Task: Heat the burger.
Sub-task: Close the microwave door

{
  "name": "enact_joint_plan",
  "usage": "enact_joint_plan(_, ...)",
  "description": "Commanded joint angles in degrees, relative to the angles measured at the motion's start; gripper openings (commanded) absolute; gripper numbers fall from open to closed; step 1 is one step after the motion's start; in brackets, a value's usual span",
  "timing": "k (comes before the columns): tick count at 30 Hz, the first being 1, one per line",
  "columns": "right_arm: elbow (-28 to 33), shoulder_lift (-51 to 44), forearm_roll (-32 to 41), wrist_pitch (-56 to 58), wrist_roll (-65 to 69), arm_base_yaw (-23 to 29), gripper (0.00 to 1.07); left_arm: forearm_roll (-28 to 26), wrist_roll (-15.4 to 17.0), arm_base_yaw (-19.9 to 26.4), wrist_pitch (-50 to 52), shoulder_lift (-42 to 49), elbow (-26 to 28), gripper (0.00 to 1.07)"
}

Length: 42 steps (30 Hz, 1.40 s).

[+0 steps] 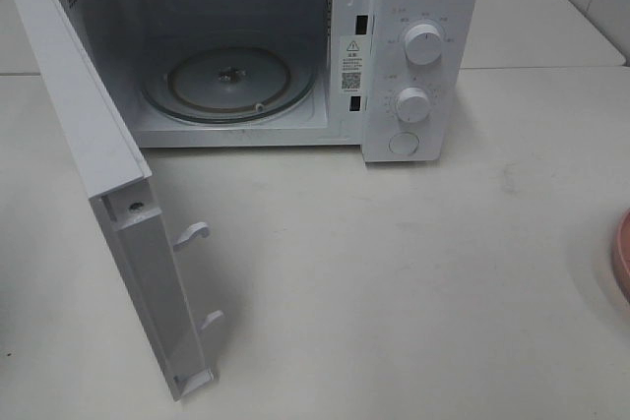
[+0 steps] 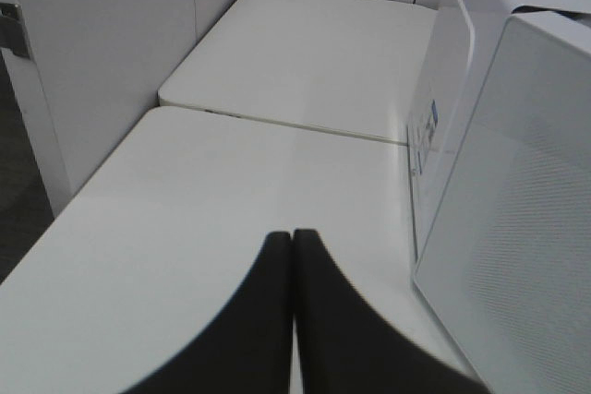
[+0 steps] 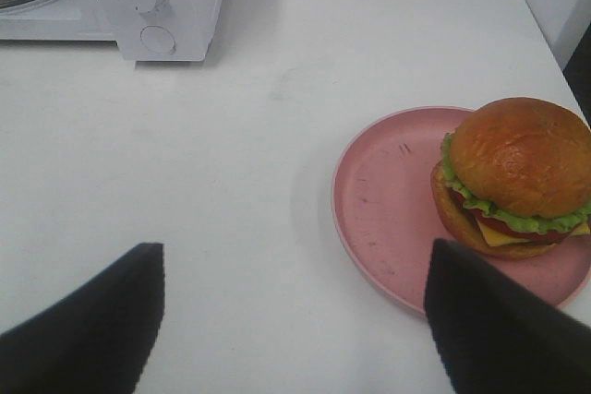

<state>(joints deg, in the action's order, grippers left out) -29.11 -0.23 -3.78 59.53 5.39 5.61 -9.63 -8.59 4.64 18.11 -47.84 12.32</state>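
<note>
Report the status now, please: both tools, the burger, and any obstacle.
Left tool shut, empty. Right tool open, empty. Golden-bun burger with lettuce sits on round pink plate. White microwave door open, glass turntable bare; no obstacle seen.

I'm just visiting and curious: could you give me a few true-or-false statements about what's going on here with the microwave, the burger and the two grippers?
1. The microwave door is open. True.
2. The burger is inside the microwave. False: it sits on the pink plate on the table; the glass turntable is bare.
3. The left gripper is shut. True.
4. The right gripper grips the burger. False: it is open, holding nothing.
</note>
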Motion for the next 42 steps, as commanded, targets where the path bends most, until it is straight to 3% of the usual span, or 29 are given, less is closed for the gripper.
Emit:
enact_joint_plan(1,0.06,-1.55,0.06,-0.06,-0.63,-0.17,0.76,4.13,0.69,-0.17,6.59,-2.58,-0.74,0.00)
enact_joint_plan(4,0.06,-1.55,0.06,-0.06,-0.63,-0.17,0.76,8.65,2.41,-0.17,9.11,-4.81,-0.74,0.00)
enact_joint_plan(6,0.06,-1.55,0.06,-0.06,-0.63,-0.17,0.76,14.50,7.91,-0.17,12.83,-8.54,-0.57,0.00)
enact_joint_plan(7,0.06,-1.55,0.06,-0.06,-0.63,-0.17,0.76,14.50,7.91,-0.17,12.83,-8.54,-0.57,0.00)
enact_joint_plan(9,0.06,-1.55,0.06,-0.06,-0.63,-0.17,0.76,19.94,14.50,-0.17,17.30,-13.18,-0.57,0.00)
enact_joint_plan(11,0.06,-1.55,0.06,-0.06,-0.63,-0.17,0.76,21.37,15.24,-0.17,18.51,-14.09,-0.57,0.00)
enact_joint_plan(12,0.06,-1.55,0.06,-0.06,-0.63,-0.17,0.76,24.87,16.21,-0.17,21.72,-16.44,-0.57,0.00)
enact_joint_plan(15,0.06,-1.55,0.06,-0.06,-0.63,-0.17,0.76,26.13,16.79,-0.40,23.09,-17.59,-0.57,0.00)
enact_joint_plan(19,0.06,-1.55,0.06,-0.06,-0.63,-0.17,0.76,29.28,16.90,-4.98,26.18,-23.20,0.97,0.00)
enact_joint_plan(20,0.06,-1.55,0.06,-0.06,-0.63,-0.17,0.76,29.28,16.39,-7.96,26.18,-25.61,2.23,0.00)
enact_joint_plan(26,0.06,-1.55,0.06,-0.06,-0.57,-0.17,0.76,29.28,15.18,-14.38,29.51,-33.06,5.39,0.00)
enact_joint_plan(38,0.06,-1.55,0.06,-0.06,-0.57,-0.17,0.76,28.59,15.18,-22.17,33.12,-42.40,9.97,0.00)
enact_joint_plan(42,0.06,-1.55,0.06,-0.06,-0.57,-0.17,0.76,25.27,15.18,-25.10,33.00,-45.49,13.46,0.00)
